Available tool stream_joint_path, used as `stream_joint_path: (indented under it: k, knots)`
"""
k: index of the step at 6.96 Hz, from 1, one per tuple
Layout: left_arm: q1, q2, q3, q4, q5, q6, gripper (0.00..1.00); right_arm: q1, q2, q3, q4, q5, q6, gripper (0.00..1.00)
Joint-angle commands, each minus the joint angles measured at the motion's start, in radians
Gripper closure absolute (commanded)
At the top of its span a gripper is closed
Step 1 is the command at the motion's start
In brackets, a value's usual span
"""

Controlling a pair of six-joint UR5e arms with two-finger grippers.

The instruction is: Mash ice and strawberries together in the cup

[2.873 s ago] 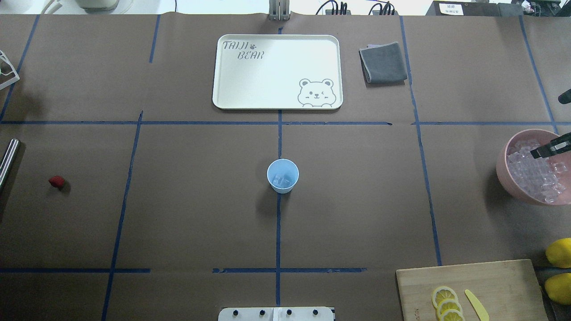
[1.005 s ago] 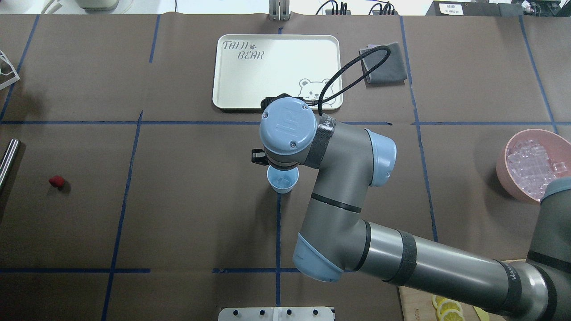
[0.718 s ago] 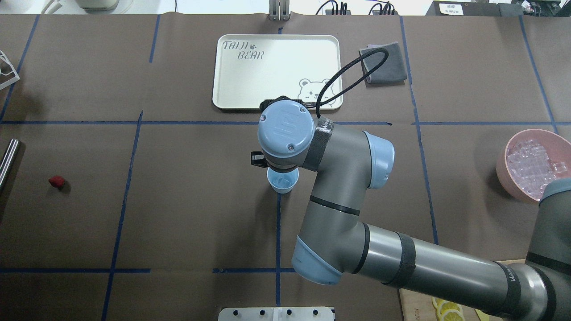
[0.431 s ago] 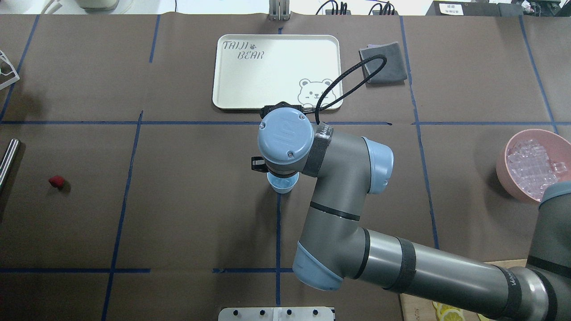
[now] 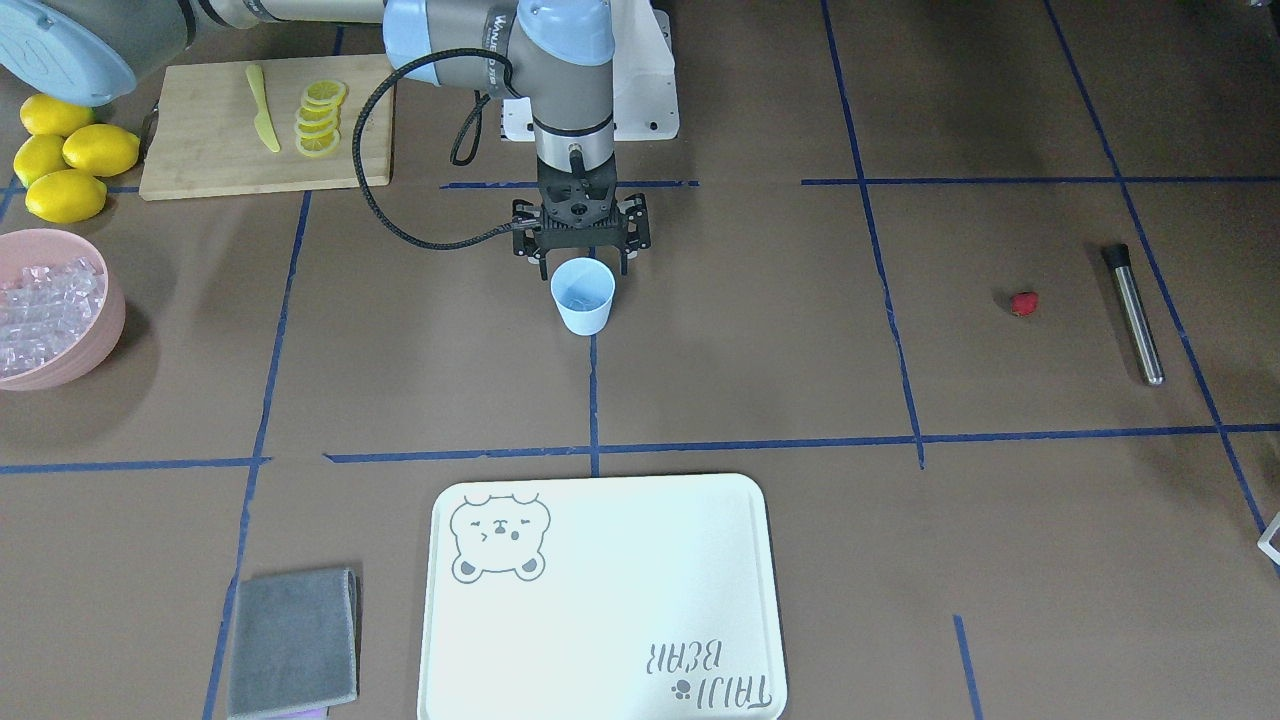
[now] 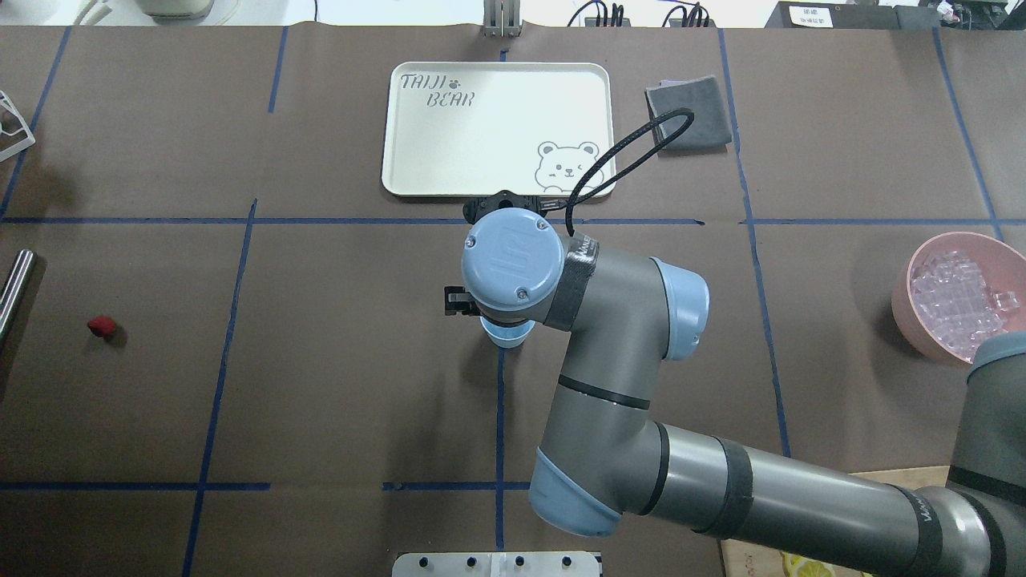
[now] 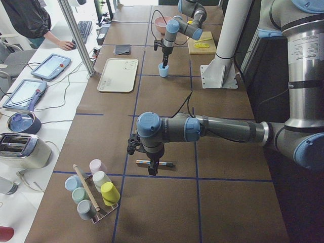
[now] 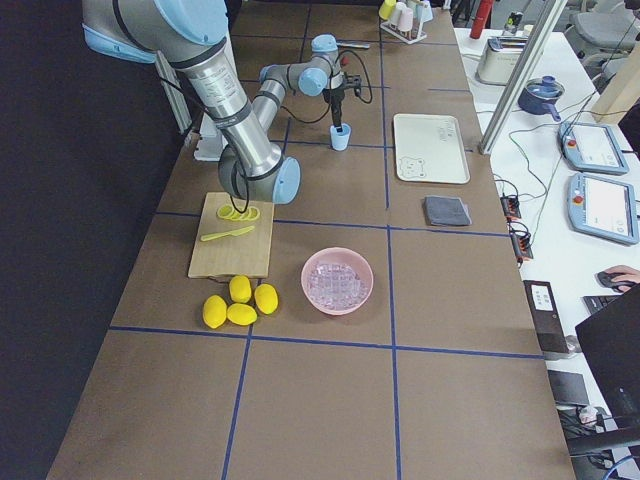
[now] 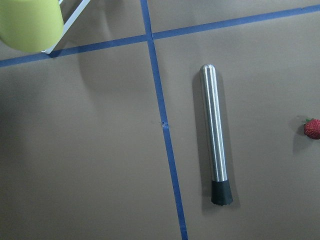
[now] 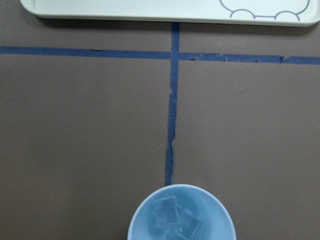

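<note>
Front-facing view — right hand (image 5: pixel 583 255) vertical, pointing down just above cup (image 5: pixel 583 305), jaws apart — ice (image 10: pixel 169 216) inside.

Smooth plastic cup (image 5: pixel 583 298), glossy metal rod (image 9: pixel 213 130), matt cloth (image 5: pixel 760 340).

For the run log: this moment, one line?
right gripper above cup | ice in cup | strawberry on table | left gripper over metal rod

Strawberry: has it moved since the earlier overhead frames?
No. The strawberry lies at the same spot, just as far left of the vertical blue tape line as before.
</note>
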Motion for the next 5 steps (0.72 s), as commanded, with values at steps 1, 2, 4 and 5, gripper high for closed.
stream_joint_path:
  k: [1, 2, 4, 5]
  knots:
    - [0.002, 0.001, -0.011, 0.0, 0.002, -0.001, 0.0, 0.132, -0.034, 0.012, 0.0, 0.076, -0.069, 0.0]
    - [0.003, 0.001, -0.014, 0.001, 0.002, -0.001, 0.0, 0.239, -0.077, 0.032, 0.0, 0.184, -0.205, 0.0]
    - [0.014, -0.018, 0.0, 0.0, 0.015, -0.007, 0.0, 0.425, -0.18, 0.078, 0.0, 0.35, -0.453, 0.0]
    - [0.014, -0.033, 0.003, 0.0, 0.012, -0.011, 0.0, 0.478, -0.279, 0.116, 0.013, 0.386, -0.578, 0.0]
